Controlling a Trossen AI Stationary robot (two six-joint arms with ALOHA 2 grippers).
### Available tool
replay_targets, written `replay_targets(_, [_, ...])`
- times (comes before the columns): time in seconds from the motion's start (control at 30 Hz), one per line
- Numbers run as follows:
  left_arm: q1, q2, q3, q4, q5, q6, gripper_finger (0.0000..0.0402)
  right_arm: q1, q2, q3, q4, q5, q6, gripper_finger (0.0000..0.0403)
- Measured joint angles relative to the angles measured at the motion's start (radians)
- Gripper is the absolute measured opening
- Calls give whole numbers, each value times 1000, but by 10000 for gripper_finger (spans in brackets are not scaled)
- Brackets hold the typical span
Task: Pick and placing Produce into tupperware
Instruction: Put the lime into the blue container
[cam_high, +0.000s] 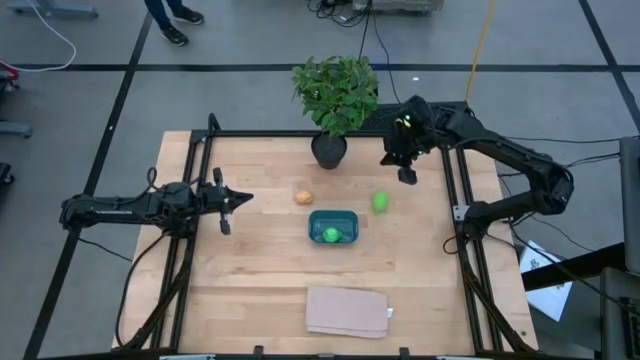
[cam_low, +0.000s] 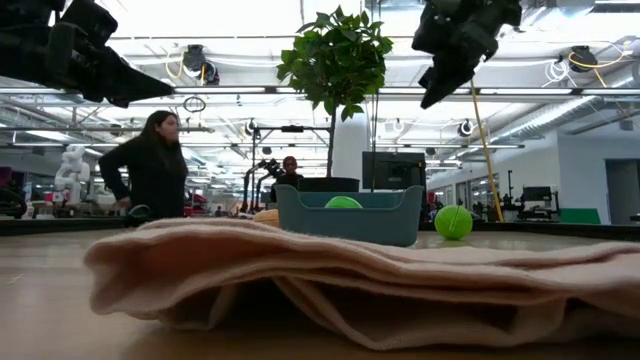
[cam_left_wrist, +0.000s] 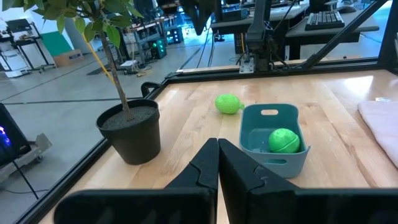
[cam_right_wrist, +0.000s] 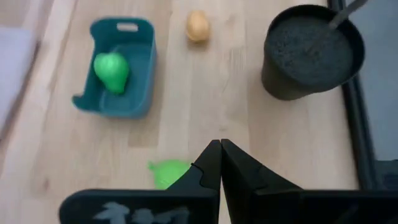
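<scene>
- The teal container (cam_high: 333, 227) sits mid-table with one green piece (cam_high: 331, 235) inside it.
- A second green piece (cam_high: 381, 202) lies just beside the container toward the right arm; the orange piece (cam_high: 304, 197) lies near it on the other side, both on bare wood.
- The right claw (cam_high: 406, 172) hangs above the table near the plant pot (cam_high: 329, 150), fingers closed together, holding nothing.
- The left claw (cam_high: 228, 202) waits by the table's left edge, closed and empty.
- A tan cloth (cam_high: 347, 311) lies near the front edge.
- No readable writing.

Shallow teal-blue rectangular plastic container (cam_high: 333, 226), upright at table centre; one bright green rounded produce piece (cam_high: 331, 235) contained. Second green piece (cam_high: 381, 202) just beside; small orange-tan rounded piece (cam_high: 303, 197) near, both on wood.
</scene>
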Motion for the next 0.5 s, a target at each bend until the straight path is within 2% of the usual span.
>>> replay_targets(0.17, [0,0,0,-22,0,0,15,30,0,2,-49,9,-101,0])
replay_targets(0.3, [0,0,0,-22,0,-1,15,74,4,1,-25,73,-140,5])
replay_targets(0.4, [0,0,0,-22,0,-1,14,105,10,1,2,85,-149,23])
replay_targets(0.5, [0,0,0,-23,0,-1,14,142,34,1,9,86,-157,58])
